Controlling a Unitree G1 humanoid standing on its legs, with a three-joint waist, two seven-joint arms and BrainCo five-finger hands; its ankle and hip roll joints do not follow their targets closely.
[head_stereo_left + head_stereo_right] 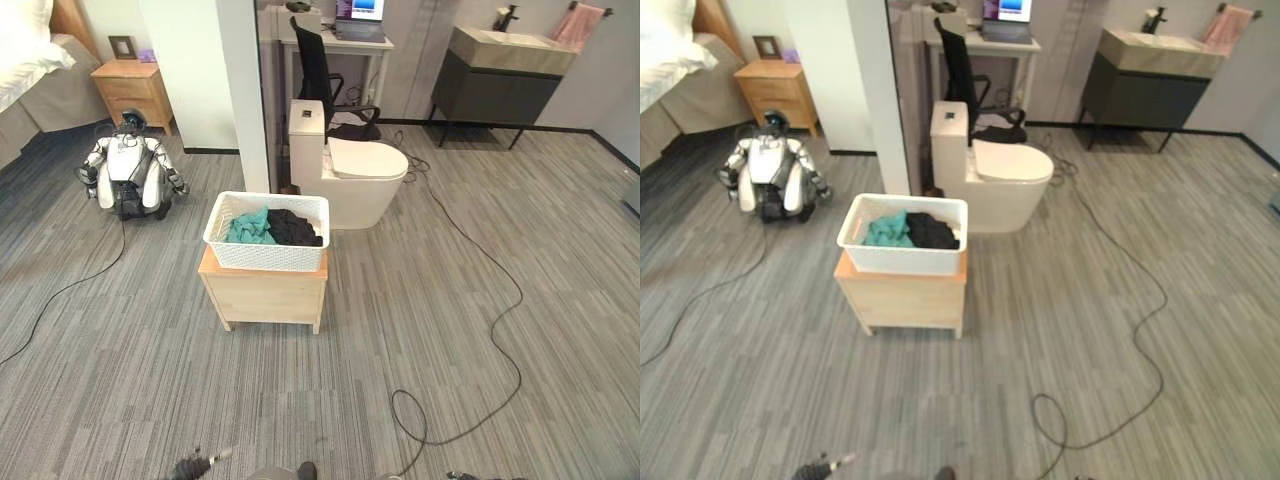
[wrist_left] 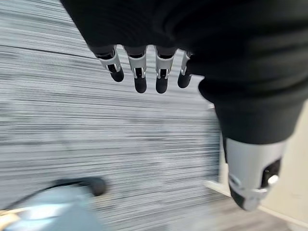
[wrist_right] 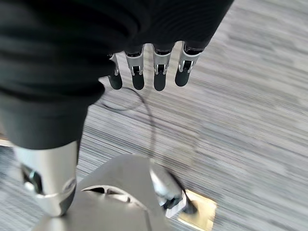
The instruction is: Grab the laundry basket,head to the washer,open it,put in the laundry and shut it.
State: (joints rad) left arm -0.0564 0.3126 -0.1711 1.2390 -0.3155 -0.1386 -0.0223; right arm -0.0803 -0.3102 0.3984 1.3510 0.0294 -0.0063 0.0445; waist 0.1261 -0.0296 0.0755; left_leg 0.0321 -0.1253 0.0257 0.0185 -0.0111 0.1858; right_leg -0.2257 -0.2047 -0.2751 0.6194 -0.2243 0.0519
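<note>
Both arms hang low at the robot's sides, hands pointing down over the floor (image 1: pixel 420 330). The left hand (image 2: pixel 144 72) has its fingers straight and relaxed, thumb apart, holding nothing. The right hand (image 3: pixel 154 72) is likewise slack and empty. The white basket (image 1: pixel 268 255) sits well ahead on a small wooden stand (image 1: pixel 265 295), with teal and dark laundry (image 1: pixel 272 228) inside, just before the toilet (image 1: pixel 355 175).
</note>
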